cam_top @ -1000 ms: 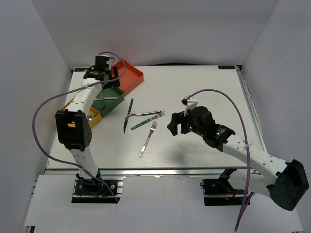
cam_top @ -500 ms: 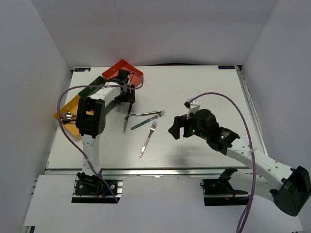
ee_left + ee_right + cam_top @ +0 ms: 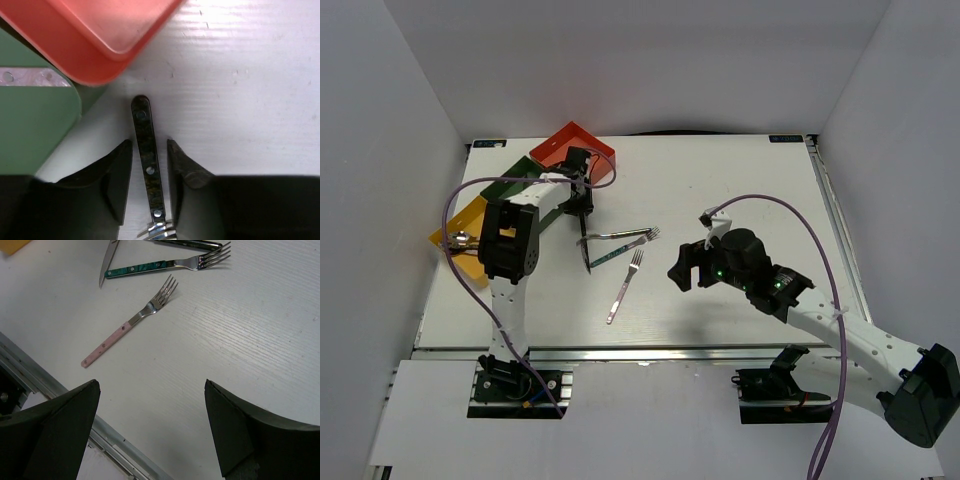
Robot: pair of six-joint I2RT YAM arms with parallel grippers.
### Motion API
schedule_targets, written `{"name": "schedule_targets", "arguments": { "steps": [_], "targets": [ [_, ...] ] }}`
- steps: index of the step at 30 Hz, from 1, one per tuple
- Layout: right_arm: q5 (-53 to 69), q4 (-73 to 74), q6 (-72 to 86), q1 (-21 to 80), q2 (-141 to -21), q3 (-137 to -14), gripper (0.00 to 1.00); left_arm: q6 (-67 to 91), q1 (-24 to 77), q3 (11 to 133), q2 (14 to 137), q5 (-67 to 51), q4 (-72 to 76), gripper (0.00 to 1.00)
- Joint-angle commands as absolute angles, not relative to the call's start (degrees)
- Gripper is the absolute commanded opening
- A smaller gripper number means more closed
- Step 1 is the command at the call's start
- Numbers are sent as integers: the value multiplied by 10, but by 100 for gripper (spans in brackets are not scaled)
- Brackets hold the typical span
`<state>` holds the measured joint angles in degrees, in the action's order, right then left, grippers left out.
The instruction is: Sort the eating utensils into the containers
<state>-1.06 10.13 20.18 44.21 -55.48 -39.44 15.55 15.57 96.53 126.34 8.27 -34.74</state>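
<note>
A dark-handled knife (image 3: 145, 145) lies on the white table just in front of the red-orange container (image 3: 75, 55) and beside the dark green container (image 3: 30, 130). My left gripper (image 3: 148, 150) straddles its riveted handle, jaws narrowed with a thin gap on each side. From above, the left gripper (image 3: 582, 200) is over the knife (image 3: 586, 250). My right gripper (image 3: 151, 390) hovers wide open over bare table, holding nothing. Ahead of it lie a pink-handled fork (image 3: 130, 327) and a teal-handled fork (image 3: 165, 265). The yellow container (image 3: 455, 240) sits at the far left.
A silver utensil (image 3: 615, 235) lies across the knife's upper part, next to the teal fork (image 3: 615, 252). A flat silver piece (image 3: 30, 78) rests in the green container. A shiny utensil (image 3: 460, 238) lies in the yellow one. The table's metal front rail (image 3: 115, 445) runs under my right arm.
My left arm swung from over the containers down to the knife, and its jaws narrowed around the handle. The right arm shifted slightly lower, still open.
</note>
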Motion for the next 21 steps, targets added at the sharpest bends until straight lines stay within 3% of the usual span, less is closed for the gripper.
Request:
{"name": "schedule_targets", "arguments": {
  "steps": [1, 4, 9, 14, 21],
  "targets": [
    [-5, 80, 206, 439, -552, -392, 89, 169, 166, 928, 1237, 76, -346, 41],
    [-5, 81, 210, 439, -546, -392, 89, 177, 175, 891, 1218, 77, -334, 31],
    [15, 85, 222, 439, -532, -390, 89, 185, 183, 848, 1192, 88, -315, 22],
    [21, 84, 237, 439, -510, -377, 89, 193, 186, 835, 1177, 100, -318, 0],
    [40, 57, 223, 439, -504, -365, 89, 201, 189, 838, 1101, 136, -337, 0]
  ]
}}
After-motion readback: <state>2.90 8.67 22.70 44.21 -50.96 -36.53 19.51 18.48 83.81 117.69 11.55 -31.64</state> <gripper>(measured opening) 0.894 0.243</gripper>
